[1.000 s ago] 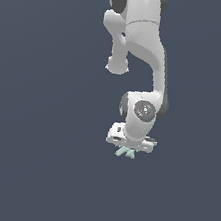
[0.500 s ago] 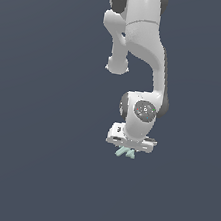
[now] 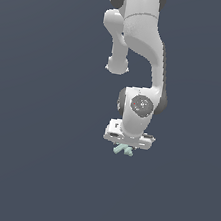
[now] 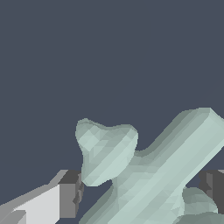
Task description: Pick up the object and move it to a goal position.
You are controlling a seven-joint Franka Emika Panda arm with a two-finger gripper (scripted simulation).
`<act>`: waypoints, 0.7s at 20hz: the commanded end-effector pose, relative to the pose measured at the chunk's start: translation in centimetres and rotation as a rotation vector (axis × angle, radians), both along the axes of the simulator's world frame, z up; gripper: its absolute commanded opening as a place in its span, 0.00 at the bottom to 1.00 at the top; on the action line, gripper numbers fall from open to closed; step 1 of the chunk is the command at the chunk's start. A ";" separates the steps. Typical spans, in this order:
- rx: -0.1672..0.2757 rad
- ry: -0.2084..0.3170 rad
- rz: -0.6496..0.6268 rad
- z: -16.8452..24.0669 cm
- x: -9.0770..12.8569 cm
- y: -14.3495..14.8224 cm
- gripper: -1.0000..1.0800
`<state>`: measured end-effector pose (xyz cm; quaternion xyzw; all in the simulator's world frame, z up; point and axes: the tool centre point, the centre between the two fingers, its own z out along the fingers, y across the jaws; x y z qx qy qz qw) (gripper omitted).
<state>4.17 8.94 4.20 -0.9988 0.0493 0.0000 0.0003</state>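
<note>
All I have around the arm (image 3: 143, 47) is a flat, dark slate-blue backdrop; I can't pick out any floor edge or wall. In the exterior view the object (image 3: 123, 150) pokes out just beneath the gripper (image 3: 126, 144), touching its underside. The wrist view shows what that one hides: the pale mint bar (image 4: 157, 175) lies slantwise between the two fingertips (image 4: 70, 194), which sit either side of it, widely apart, apparently clamping it.
</note>
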 end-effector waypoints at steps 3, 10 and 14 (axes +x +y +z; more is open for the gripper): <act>0.000 -0.001 -0.001 2.0 -0.7 -1.9 0.00; 0.000 -0.001 -0.001 7.0 -2.6 -6.6 0.00; 0.000 -0.001 -0.002 10.5 -3.8 -9.9 0.00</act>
